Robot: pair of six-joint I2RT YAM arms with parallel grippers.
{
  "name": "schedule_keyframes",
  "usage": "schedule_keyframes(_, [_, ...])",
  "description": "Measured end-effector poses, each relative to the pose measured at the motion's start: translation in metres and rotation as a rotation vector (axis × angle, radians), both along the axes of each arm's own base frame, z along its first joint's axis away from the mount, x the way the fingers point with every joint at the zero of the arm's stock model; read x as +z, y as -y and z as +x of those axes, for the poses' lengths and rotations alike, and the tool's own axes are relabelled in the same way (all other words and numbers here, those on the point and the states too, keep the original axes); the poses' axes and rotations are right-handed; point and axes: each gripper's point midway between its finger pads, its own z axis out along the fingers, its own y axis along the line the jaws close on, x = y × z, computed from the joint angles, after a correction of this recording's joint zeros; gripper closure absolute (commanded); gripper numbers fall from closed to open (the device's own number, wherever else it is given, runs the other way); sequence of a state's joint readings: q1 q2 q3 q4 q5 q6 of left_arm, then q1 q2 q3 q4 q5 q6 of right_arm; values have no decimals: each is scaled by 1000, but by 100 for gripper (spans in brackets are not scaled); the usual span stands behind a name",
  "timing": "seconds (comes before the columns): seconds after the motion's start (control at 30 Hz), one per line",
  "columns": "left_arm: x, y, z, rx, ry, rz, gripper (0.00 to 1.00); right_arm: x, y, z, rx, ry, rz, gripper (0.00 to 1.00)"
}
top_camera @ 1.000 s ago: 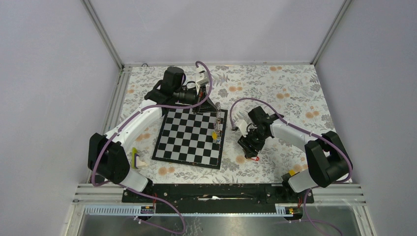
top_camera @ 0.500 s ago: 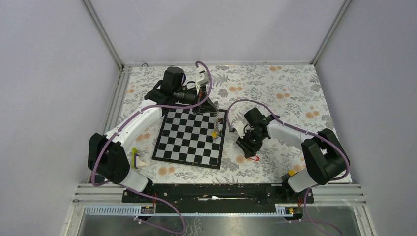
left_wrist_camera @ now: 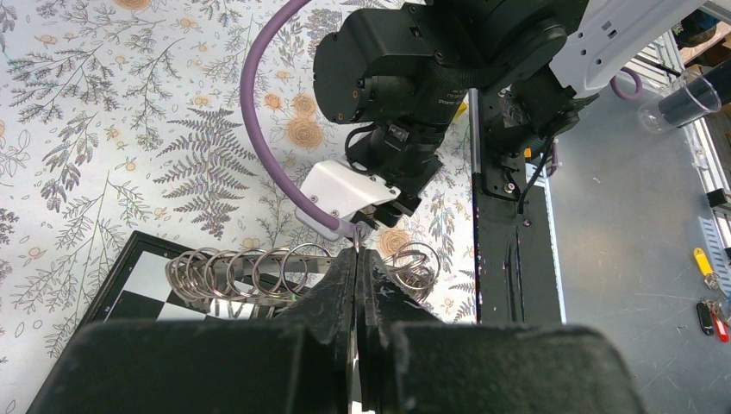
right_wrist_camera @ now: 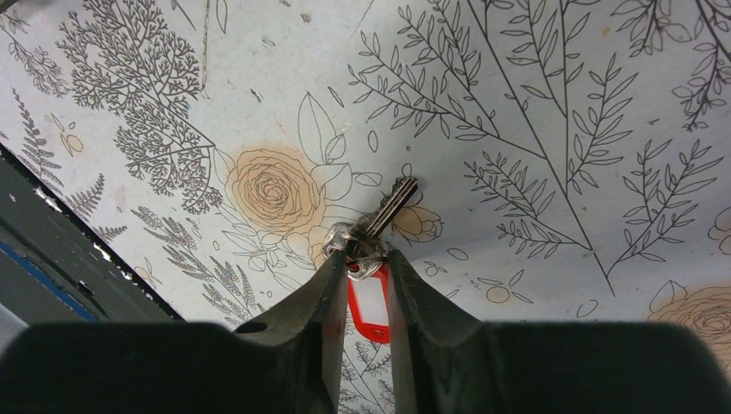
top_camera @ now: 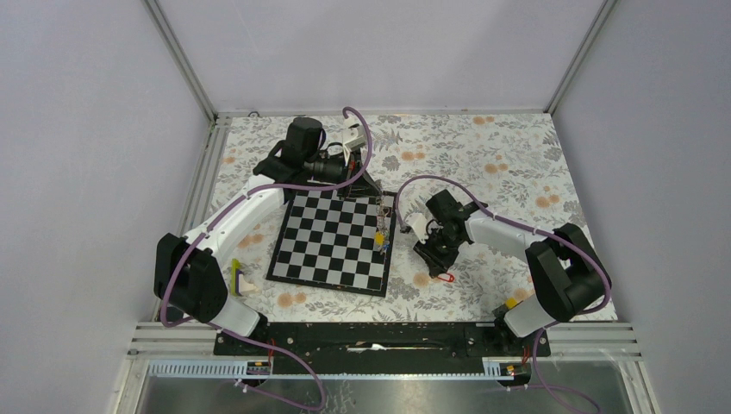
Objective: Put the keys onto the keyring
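Observation:
Above the chessboard [top_camera: 332, 241], the keyring [top_camera: 382, 217] hangs in the air, with a yellow tag [top_camera: 378, 236] and a blue tag [top_camera: 385, 248] hanging from it. My left gripper [top_camera: 371, 191] is shut on it. In the left wrist view a thin metal edge pokes out of the shut tips [left_wrist_camera: 357, 257], and several small rings [left_wrist_camera: 250, 272] are strung beside them. A key with a red tag [right_wrist_camera: 369, 306] lies on the flowered cloth right of the board, also in the top view [top_camera: 445, 277]. My right gripper [right_wrist_camera: 360, 260] is down over it, its fingers pressed against both sides of the tag. The key's blade [right_wrist_camera: 392, 200] sticks out past the tips.
A small yellow and white object [top_camera: 240, 280] lies by the left arm's base. The black rail [top_camera: 379, 336] runs along the table's near edge. The right arm's purple cable [left_wrist_camera: 259, 112] loops in front of my left gripper.
My right gripper has slid a little left and down over the red-tagged key, and its jaws have narrowed onto the tag. The left arm holds still.

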State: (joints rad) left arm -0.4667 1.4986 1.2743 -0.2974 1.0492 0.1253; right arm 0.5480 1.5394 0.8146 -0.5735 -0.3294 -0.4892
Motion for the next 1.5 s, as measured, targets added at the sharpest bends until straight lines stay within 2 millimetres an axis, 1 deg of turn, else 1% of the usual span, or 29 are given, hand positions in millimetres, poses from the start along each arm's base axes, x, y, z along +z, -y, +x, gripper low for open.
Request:
schedule_keyframes(0.23, [0,-1,0,2,-2,0,100,1,2,6,-5,24,-20,85])
schedule_keyframes(0.4, [0,-1,1,3,-2,0,100,4,5,15,14,64,-41,88])
schedule_keyframes(0.57, [0,-1,1,3,-2,0,100,8,7,21,37,88,-57,92])
schedule_keyframes(0.7, [0,-1,1,3,-2,0,100,9,9,25,47,107,-69,94])
schedule_keyframes(0.93, [0,-1,1,3,-1,0,100,9,10,26,60,115,-76,90])
schedule_keyframes(1.27, [-2,-1,0,2,-5,1,100,9,10,26,60,116,-76,92])
schedule_keyframes(1.5, [-2,-1,0,3,-6,2,100,9,9,26,58,117,-73,84])
